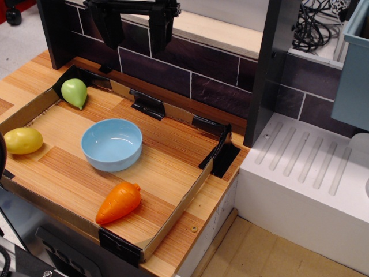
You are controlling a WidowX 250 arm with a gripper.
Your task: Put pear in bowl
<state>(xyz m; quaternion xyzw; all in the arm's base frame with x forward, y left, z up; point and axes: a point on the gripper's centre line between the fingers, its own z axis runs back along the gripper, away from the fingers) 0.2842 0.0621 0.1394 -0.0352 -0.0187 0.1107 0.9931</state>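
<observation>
The light-green pear (74,92) lies in the far left corner of the shallow cardboard tray (173,208). The light-blue bowl (112,144) stands empty in the middle of the tray, to the right of and nearer than the pear. My black gripper (134,32) hangs at the top of the view, high above the tray's back edge, to the right of and beyond the pear. Its two fingers (108,26) are spread apart with nothing between them.
A yellow oval fruit (23,140) lies at the tray's left edge. An orange carrot (118,203) lies near the tray's front. A dark tiled wall (213,75) runs behind the tray. A black post (271,69) and a white drain board (305,167) stand at the right.
</observation>
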